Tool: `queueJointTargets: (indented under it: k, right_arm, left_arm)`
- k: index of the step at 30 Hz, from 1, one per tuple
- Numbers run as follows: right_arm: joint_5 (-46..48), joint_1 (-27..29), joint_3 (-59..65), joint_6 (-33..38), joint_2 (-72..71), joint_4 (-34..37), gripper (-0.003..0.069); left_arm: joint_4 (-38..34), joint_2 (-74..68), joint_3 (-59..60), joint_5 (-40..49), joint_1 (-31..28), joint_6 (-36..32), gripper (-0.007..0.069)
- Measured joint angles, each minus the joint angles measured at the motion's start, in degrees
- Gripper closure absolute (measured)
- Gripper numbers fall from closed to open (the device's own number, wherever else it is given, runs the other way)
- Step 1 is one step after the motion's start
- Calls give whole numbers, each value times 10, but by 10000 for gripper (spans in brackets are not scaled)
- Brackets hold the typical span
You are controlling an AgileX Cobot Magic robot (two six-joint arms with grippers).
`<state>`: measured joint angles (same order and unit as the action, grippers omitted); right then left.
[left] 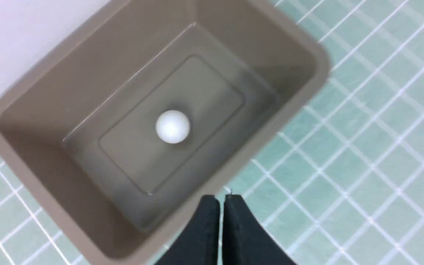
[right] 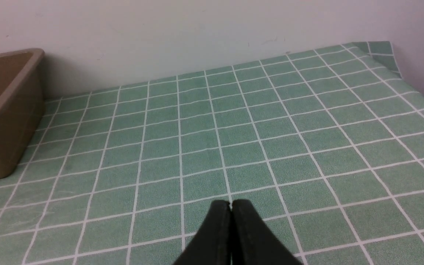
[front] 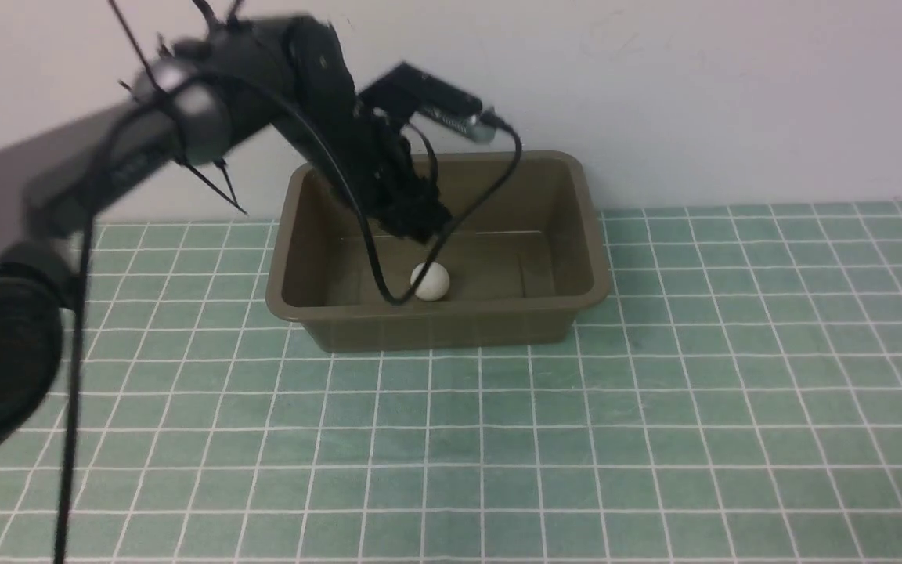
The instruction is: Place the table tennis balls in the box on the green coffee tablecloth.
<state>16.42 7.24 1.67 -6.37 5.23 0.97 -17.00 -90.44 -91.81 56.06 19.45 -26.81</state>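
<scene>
White ball (left: 172, 126) lies inside box (left: 304, 51).

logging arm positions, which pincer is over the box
The left pincer, shut above the box with the ball inside; the right pincer is over cloth.

A plain pale wall (front: 733, 94) spans the background, side to side

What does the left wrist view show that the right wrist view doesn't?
Only the left wrist view: the white ball resting on the floor of the box, the box's whole inside, and the shut left gripper. Only the right wrist view: the shut right gripper and the far corner of the tablecloth. Both: part of the box, the checked tablecloth, the pale wall.
</scene>
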Motion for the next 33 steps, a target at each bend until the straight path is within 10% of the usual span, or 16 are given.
queueJointTargets:
  k: [19, 27, 33]
  right_arm:
    - [-2, 0, -1, 0, 1, -1, 669]
    - [20, -1, 0, 0, 1, 1, 669]
    - [28, -1, 0, 0, 1, 1, 669]
  left_arm:
    - [-79, 899, 610, -469, 1, -16, 629]
    - [-144, 836, 739, -685, -6, -29, 629]
    - [-252, 803, 814, -684, -134, -86, 629]
